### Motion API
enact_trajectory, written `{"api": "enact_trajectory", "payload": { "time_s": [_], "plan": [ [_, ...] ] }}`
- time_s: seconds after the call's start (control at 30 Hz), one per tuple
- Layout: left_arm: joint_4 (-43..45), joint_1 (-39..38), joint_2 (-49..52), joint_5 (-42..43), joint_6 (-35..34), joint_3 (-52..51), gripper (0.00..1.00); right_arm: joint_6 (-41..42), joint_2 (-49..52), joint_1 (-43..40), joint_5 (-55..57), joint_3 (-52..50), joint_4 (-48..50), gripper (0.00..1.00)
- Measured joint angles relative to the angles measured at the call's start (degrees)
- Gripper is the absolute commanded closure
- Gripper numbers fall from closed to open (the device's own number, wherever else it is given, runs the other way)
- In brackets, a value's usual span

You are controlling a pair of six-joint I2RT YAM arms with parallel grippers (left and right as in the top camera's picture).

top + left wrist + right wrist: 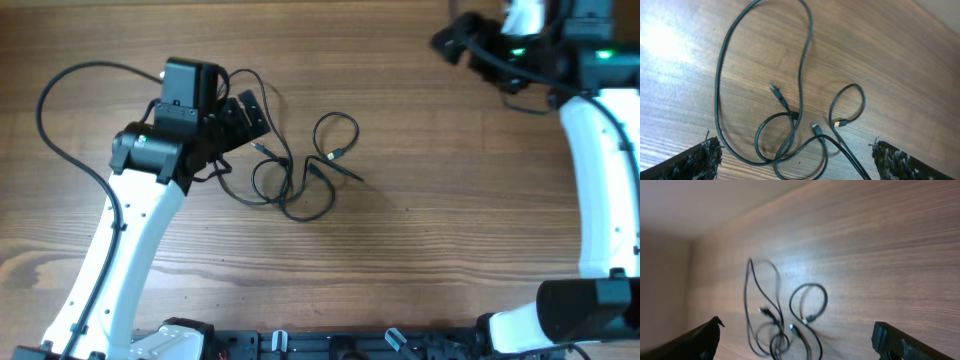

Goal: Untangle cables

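Cables [289, 185] loose on wooden table [450, 210], a little toward 9 o'clock from centre of overhead view. Thin black cords, overlapping at several crossings rather than a tight clump. Round loop at 1 o'clock of those crossings, small plug just beneath it. Straight tail running out toward 3 o'clock. Larger loop sagging toward 6 o'clock. Long loop reaching up toward 11 o'clock, partly covered there by left gripper [243, 118].

Left gripper hanging over 10 o'clock end of cords, fingers spread wide. In left wrist view, dark fingertips [705, 155] at bottom corners, far apart, with cables on the wood between and beyond them and nothing clasped. Neither fingertip touches a cord.

Right gripper [452, 40] well apart from cords, up at 1 o'clock corner of table, likewise spread wide and empty. In right wrist view, fingertips [707, 335] at bottom corners, cables slightly blurred across a stretch of wood, toward 7 o'clock of frame.

Around: thick black wire [42, 110] arching off left arm [130, 250] at 9 o'clock, separate from thin cords. White right arm [600, 190] along 3 o'clock edge, green lamp [605, 55] lit near its wrist. Black rail [330, 345] with clamps along 6 o'clock edge.
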Motion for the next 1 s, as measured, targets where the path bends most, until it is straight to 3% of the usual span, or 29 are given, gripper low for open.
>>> {"api": "enact_trajectory", "payload": {
  "time_s": [0.13, 0.2, 0.33, 0.43, 0.53, 0.57, 0.6, 0.73, 0.8, 0.93, 1.0],
  "plan": [
    [3.9, 0.1, 3.9, 0.7, -3.0, -5.5, 0.05, -1.0, 0.2, 3.7, 4.3, 0.0, -2.1, 0.00],
    [5.3, 0.1, 7.2, 2.0, -3.8, -8.4, 0.24, -1.2, 0.6, 3.6, 5.0, -0.1, -3.2, 0.01],
    [5.7, -0.5, 11.8, 4.3, 2.1, -12.4, 0.52, -2.3, 1.7, 3.6, 5.7, -0.1, -4.9, 0.00],
    [9.2, -0.6, 13.1, 4.7, 6.4, -15.2, 0.52, -3.1, 1.9, 3.6, 5.8, -0.1, -5.0, 0.01],
    [18.1, -0.6, 15.3, 4.7, 8.5, -20.3, 0.54, -4.2, 1.9, 3.6, 5.8, -0.1, -5.6, 0.00],
    [21.4, -0.6, 16.7, 4.7, 8.7, -21.7, 0.81, -4.2, 1.9, 3.6, 5.8, -0.1, -5.7, 0.00],
    [23.1, -0.6, 17.2, 4.7, 8.9, -22.4, 0.96, -4.2, 1.9, 3.6, 5.8, -0.1, -5.6, 0.00],
    [26.9, -0.6, 19.1, 5.2, 9.4, -23.0, 0.96, -4.2, 1.9, 3.6, 5.8, -0.1, -5.7, 0.00],
    [24.2, -0.6, 17.1, 5.6, 9.4, -22.6, 0.96, -4.2, 1.9, 3.6, 5.8, -0.1, -5.7, 0.01],
    [22.8, -0.6, 1.5, 7.7, 9.1, -16.7, 0.96, -4.8, 1.9, 3.6, 5.7, -0.1, -5.8, 0.00],
    [24.5, -0.6, -11.0, 8.8, 6.6, -14.7, 0.96, -5.5, 1.9, 3.6, 5.7, -0.1, -5.9, 0.00]
  ]
}}
